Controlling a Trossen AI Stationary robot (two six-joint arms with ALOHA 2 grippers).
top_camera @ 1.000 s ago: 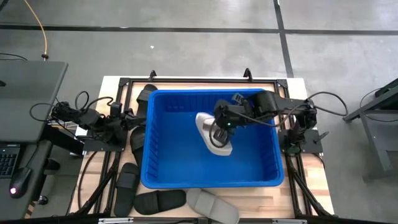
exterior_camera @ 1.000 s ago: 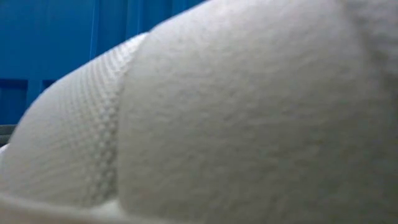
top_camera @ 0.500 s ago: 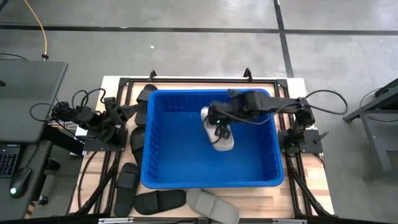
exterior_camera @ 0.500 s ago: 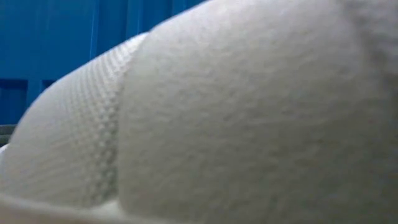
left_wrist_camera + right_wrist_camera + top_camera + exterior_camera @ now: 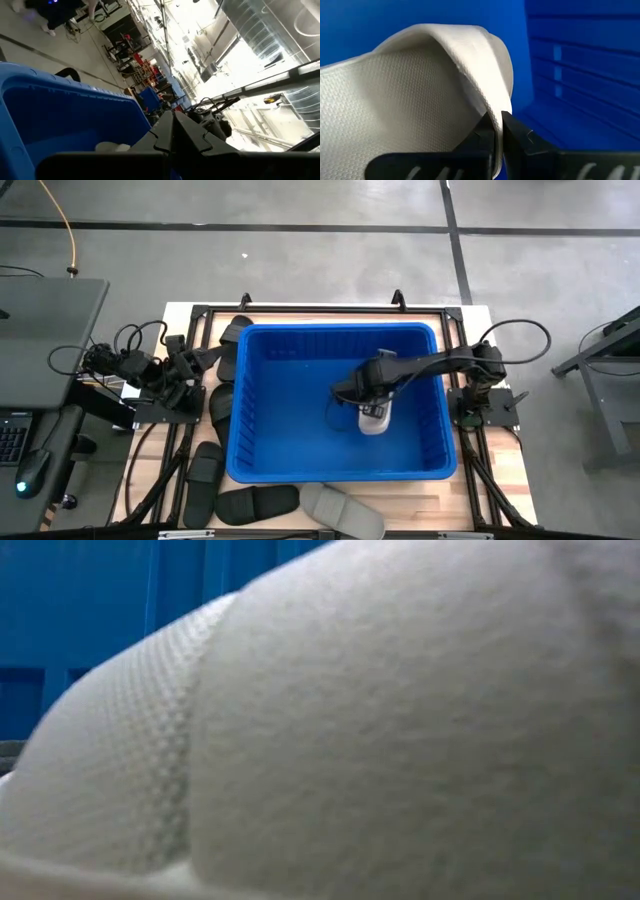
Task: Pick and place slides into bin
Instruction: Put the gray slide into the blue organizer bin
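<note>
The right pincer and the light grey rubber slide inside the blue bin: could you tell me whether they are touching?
Touching. In the right wrist view the right pincer is shut on the edge of the light grey rubber slide, its strap pinched between the dark fingers, with the blue plastic bin behind.

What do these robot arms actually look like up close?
Both are slim, dark, jointed arms trailing looped black cables. The right arm ends in the right gripper, two thin black angular fingers. The left arm is a bulkier black cluster, and the left gripper shows matte black faceted fingers.

bin (image 5: 300, 380) floor mostly open, grey slide (image 5: 372, 418) occupying right side
</note>
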